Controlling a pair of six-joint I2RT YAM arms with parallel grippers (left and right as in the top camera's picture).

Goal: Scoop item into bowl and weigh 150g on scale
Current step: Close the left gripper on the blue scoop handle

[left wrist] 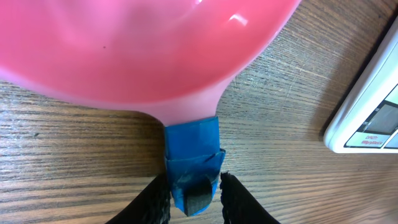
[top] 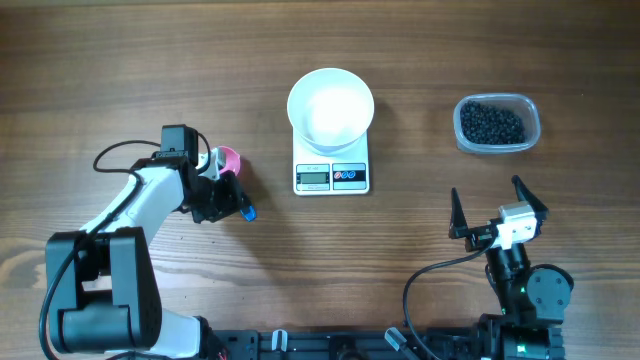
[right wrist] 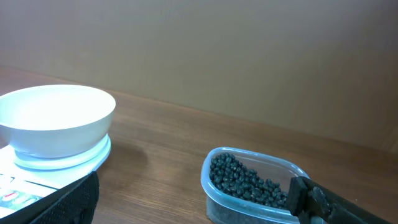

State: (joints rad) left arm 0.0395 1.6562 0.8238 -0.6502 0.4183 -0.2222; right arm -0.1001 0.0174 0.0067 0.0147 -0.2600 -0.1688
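- Overhead view: bright, even light from above and sharp throughout; the bowl [top: 331, 104] is almost washed out inside.
- The arms throw soft, short shadows on the table [top: 300, 260].
- Left wrist view: the pink scoop [left wrist: 143, 50] sits very close, slightly blurred, with small glare spots.
- Right wrist view: dimmer, flat light, with blurred bottom corners.

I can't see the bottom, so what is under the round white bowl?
The flat white rectangular kitchen scale sits under the round white bowl. Its grey display shows; its top is covered.
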